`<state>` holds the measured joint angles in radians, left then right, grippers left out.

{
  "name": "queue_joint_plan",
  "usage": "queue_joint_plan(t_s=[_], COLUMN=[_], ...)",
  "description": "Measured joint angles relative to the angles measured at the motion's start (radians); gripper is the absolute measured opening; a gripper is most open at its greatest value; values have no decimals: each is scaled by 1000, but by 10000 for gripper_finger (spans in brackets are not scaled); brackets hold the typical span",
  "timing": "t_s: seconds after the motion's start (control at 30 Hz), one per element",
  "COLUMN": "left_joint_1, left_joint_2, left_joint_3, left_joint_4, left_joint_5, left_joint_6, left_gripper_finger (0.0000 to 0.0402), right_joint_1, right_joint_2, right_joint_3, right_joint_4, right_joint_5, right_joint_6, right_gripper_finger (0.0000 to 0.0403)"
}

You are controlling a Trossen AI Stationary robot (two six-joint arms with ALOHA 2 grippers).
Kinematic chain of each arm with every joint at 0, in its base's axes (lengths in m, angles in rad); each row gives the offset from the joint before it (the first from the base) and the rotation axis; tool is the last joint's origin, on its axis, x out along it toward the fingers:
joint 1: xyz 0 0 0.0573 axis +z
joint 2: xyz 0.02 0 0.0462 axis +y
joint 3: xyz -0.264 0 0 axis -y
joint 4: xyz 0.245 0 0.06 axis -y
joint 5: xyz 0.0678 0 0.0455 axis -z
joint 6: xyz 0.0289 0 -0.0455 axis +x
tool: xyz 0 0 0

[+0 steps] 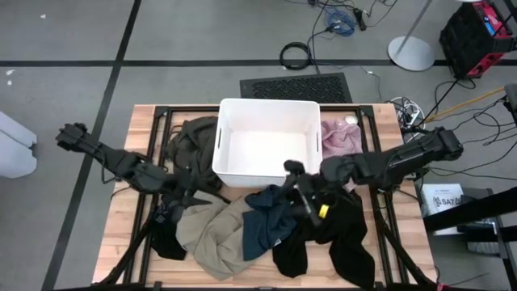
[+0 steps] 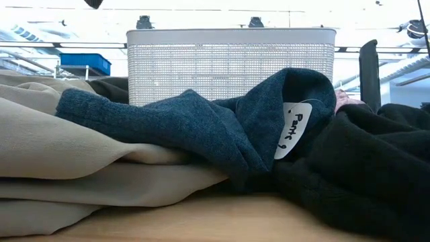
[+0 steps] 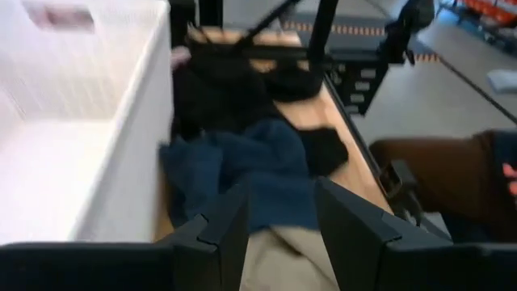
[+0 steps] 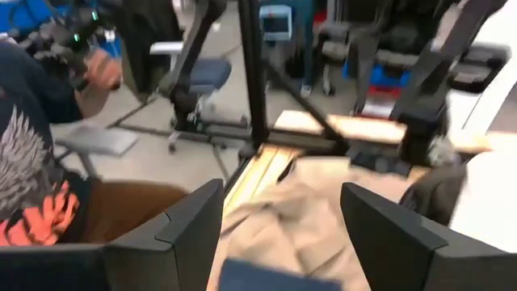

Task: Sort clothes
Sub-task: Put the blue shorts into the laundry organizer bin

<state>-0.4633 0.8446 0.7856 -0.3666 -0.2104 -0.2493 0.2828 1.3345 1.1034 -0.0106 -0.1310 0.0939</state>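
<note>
The clothes lie in a heap in front of the white bin (image 1: 266, 139): a beige garment (image 1: 212, 236), a dark teal one (image 1: 265, 225) draped over its edge, and a black one (image 1: 325, 241) to the right. An olive-green garment (image 1: 191, 142) lies left of the bin and a pink one (image 1: 341, 136) right of it. My left gripper (image 3: 279, 234) hovers open above the beige cloth. My right gripper (image 4: 283, 226) hovers open above the teal and black garments. Neither has anything between its fingers.
The bin (image 2: 228, 64) stands behind the heap, and the teal garment (image 2: 201, 128) carries a white paper tag (image 2: 292, 131). A black metal frame (image 1: 161, 121) runs round the table. A person (image 4: 40, 153) sits beyond the table's near edge.
</note>
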Motion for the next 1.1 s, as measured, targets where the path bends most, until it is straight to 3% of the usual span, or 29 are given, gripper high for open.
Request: queue_joint_plan(t_s=[0.4,0.67,1.1], left_joint_1=[-93,-124,-123], left_joint_2=[152,202,215], left_joint_3=[0,0,0], left_joint_4=[-9,4,73], left_joint_5=[0,-1,-4], left_joint_6=[-188,-190,-104], left_gripper_finger=[150,150,150], right_joint_1=[108,200,244], right_joint_2=[139,257,352], right_joint_3=[1,1,1], right_joint_4=[-85,-216,-264], right_joint_5=[17,205,243], right_joint_6=[173,315,366], right_gripper_finger=[238,238,238])
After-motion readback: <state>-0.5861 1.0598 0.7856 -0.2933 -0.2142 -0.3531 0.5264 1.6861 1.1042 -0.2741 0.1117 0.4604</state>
